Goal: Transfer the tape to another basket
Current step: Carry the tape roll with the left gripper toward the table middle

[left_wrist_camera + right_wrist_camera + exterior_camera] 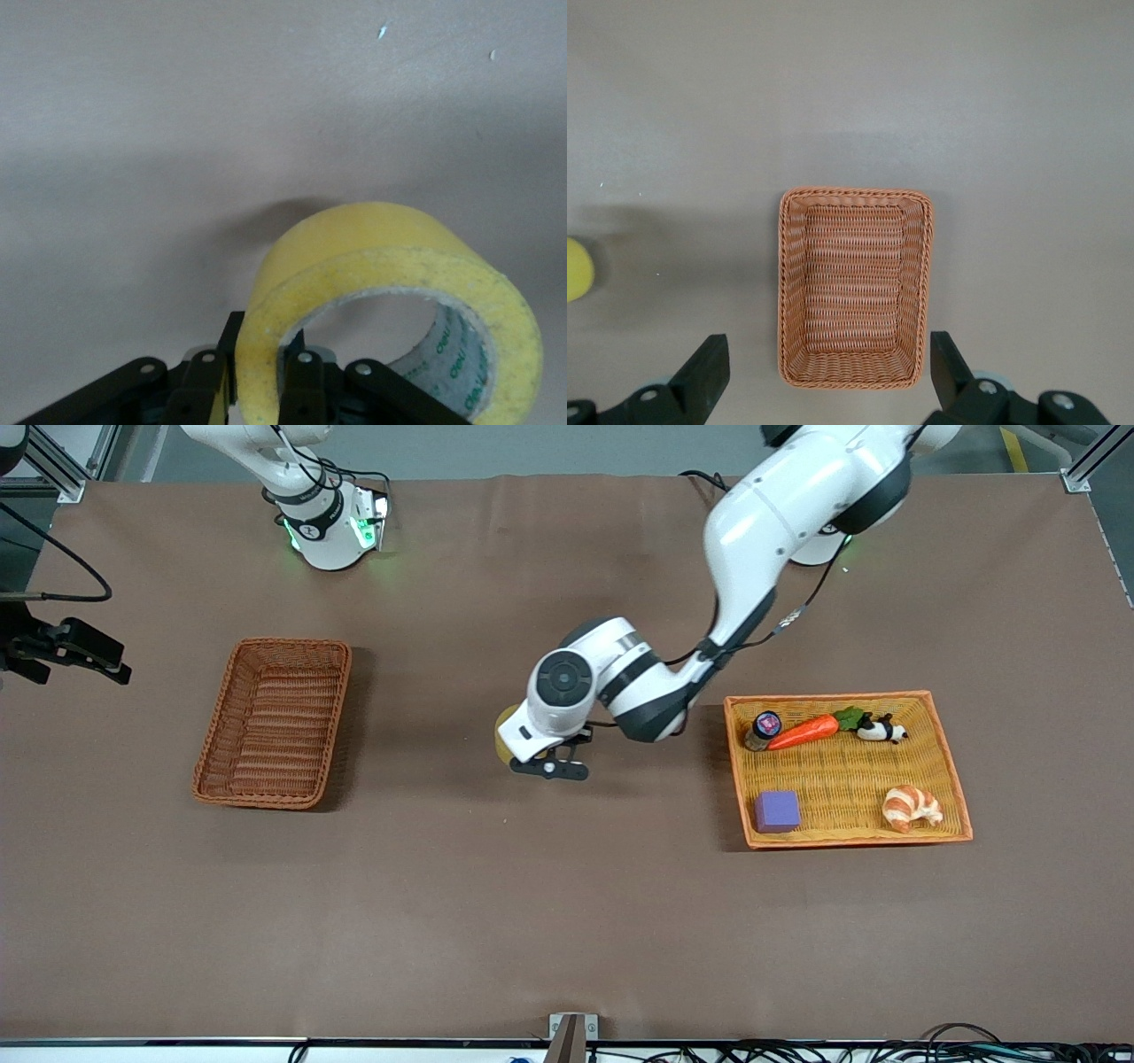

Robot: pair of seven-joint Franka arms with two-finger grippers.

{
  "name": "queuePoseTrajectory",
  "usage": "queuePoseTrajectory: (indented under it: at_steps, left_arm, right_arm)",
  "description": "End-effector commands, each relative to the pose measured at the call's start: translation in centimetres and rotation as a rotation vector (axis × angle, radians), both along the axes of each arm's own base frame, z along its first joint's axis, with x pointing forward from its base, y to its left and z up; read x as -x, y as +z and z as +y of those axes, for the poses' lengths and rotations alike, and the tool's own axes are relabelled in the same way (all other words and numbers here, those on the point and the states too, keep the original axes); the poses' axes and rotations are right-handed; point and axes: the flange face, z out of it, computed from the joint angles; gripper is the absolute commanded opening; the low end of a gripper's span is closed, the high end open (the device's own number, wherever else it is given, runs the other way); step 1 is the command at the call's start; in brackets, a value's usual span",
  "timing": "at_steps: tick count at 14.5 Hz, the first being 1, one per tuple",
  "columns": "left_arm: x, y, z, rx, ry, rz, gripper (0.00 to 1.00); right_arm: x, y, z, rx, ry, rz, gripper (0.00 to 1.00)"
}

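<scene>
- The left gripper [551,766] hung in the air over the bare brown table [567,921], between the two baskets.
- Its fingers [301,382] pinched the wall of the yellow tape roll [390,292], one finger inside the ring and one outside.
- The tape [503,735] peeked out from under the left arm's wrist.
- The reddish-brown wicker basket [273,723] sat at the right arm's end of the table, with nothing in it.
- The right gripper [824,381] waited high over that basket, its fingers spread wide apart.
- The orange tray [959,815] sat at the left arm's end of the table.
- It held a purple cube [777,811], a croissant [911,808], a toy carrot [808,731], a small panda [882,730] and a little jar [764,729].
</scene>
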Motion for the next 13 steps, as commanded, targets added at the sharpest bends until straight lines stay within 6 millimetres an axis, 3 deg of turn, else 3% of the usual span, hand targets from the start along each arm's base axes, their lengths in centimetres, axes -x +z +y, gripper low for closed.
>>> queuePoseTrajectory:
  at_steps: [1,3,4,6,7,8,9,11,13]
  left_arm:
    - [0.1,-1.6,-1.5,-0.003,-0.006,-0.022,0.21]
    - [0.7,-2.5,-1.8,-0.009,-0.013,-0.011,0.28]
    - [0.8,-2.6,-1.8,-0.011,-0.015,-0.011,0.41]
    - [0.8,-2.4,-1.6,-0.02,-0.011,-0.008,0.55]
    - [0.4,-1.9,-1.2,-0.025,-0.004,-0.003,0.7]
    - [0.2,-0.3,-1.0,-0.029,0.001,-0.007,0.92]
    - [-0.3,1.1,-0.5,-0.041,0.023,-0.009,1.0]
    - [-2.5,6.0,2.2,-0.04,0.081,-0.013,1.0]
    - [-3.3,10.1,5.4,-0.079,0.097,0.031,1.0]
  right_arm:
    - [0.4,0.1,-0.3,-0.021,0.005,0.0,1.0]
    - [0.4,0.2,-0.3,-0.021,0.006,-0.002,1.0]
    - [0.4,0.2,-0.1,-0.021,0.008,-0.003,1.0]
    - [0.3,0.1,0.0,-0.021,0.008,-0.003,1.0]
    - [0.2,0.0,0.4,-0.022,0.011,-0.005,1.0]
    - [0.1,0.1,0.6,-0.022,0.011,-0.009,1.0]
    - [0.1,0.1,1.4,-0.038,0.017,-0.011,1.0]
    - [-0.1,-0.1,3.7,-0.066,0.029,-0.01,1.0]
    - [-1.2,-1.6,8.9,-0.074,-0.035,-0.019,1.0]
